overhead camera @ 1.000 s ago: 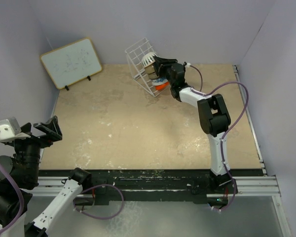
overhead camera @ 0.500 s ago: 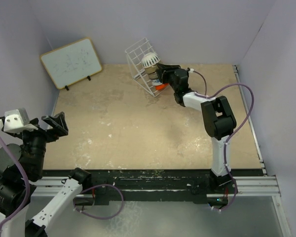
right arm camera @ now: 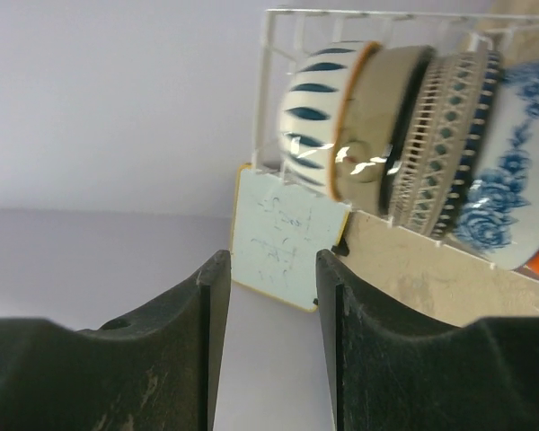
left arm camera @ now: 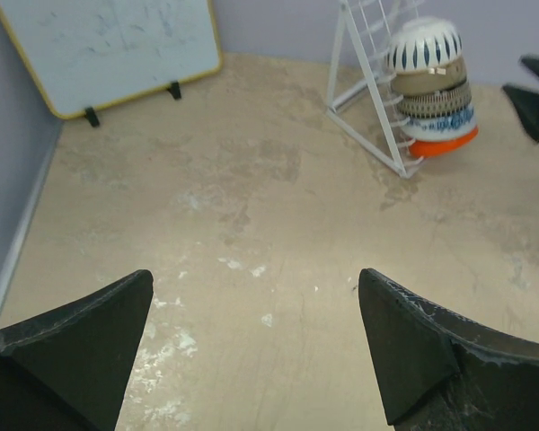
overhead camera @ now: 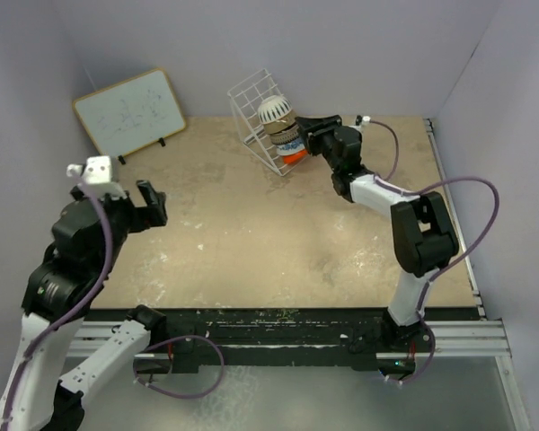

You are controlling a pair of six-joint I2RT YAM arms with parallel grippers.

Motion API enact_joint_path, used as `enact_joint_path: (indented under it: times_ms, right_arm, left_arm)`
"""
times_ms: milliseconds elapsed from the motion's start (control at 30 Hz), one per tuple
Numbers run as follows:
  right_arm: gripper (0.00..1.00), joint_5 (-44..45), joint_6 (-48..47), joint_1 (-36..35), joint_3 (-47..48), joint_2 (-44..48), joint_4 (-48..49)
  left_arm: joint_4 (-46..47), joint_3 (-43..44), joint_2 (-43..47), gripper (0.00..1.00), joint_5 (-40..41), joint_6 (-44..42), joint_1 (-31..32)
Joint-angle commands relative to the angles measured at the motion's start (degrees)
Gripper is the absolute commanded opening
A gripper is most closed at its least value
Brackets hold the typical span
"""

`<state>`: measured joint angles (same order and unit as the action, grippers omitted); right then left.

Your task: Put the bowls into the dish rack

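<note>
The dish rack (overhead camera: 254, 106) is a white wire grid leaning at the back of the table. Several bowls (overhead camera: 283, 133) lie nested on their sides in it: a blue-and-white striped bowl (right arm camera: 316, 115) outermost, then a brown bowl (right arm camera: 391, 112), a lattice-patterned bowl (right arm camera: 449, 135), a blue floral bowl (right arm camera: 512, 197) and an orange bowl (left arm camera: 445, 145) lowest. My right gripper (overhead camera: 311, 126) hovers just right of the stack, open and empty (right arm camera: 271, 269), not touching the bowls. Over the table's left side, far from the rack (left arm camera: 364, 81), my left gripper (overhead camera: 153, 205) is wide open and empty (left arm camera: 256, 296).
A wood-framed whiteboard (overhead camera: 130, 112) leans against the back left wall. Purple walls enclose the table on the left, back and right. The right arm's cable (overhead camera: 449, 193) loops above the table's right side.
The right gripper has drawn back to the right, away from the stacked bowls. The left arm has swung down and forward from the left edge over the table.
</note>
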<state>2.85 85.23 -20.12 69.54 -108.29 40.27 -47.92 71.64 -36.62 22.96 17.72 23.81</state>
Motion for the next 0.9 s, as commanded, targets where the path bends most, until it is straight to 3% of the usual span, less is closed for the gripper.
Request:
enact_joint_path:
  times_ms: [0, 167, 367, 567, 867]
  right_arm:
    - [0.47, -0.25, -17.12, 0.08, -1.34, 9.38, -1.47]
    - [0.48, 0.66, -34.31, 0.08, 1.39, 16.05, -17.57]
    - [0.50, 7.95, -49.14, 0.08, -2.24, 24.87, -28.82]
    - [0.61, 16.79, -54.42, 0.08, -7.78, 32.12, -36.52]
    - [0.68, 17.96, -56.24, 0.08, -10.65, 39.91, -40.00]
  left_arm:
    - [5.52, -3.49, -5.09, 0.99, -8.39, 2.75, 0.27]
    - [12.14, -5.88, -11.49, 0.99, -15.49, 4.49, 0.28]
    - [8.67, -3.17, -20.52, 0.99, -8.06, 14.08, 0.31]
    - [3.46, 0.42, -26.73, 0.99, 0.38, 19.04, 0.23]
    - [4.43, -0.45, -27.41, 0.99, 1.57, 18.16, 0.18]
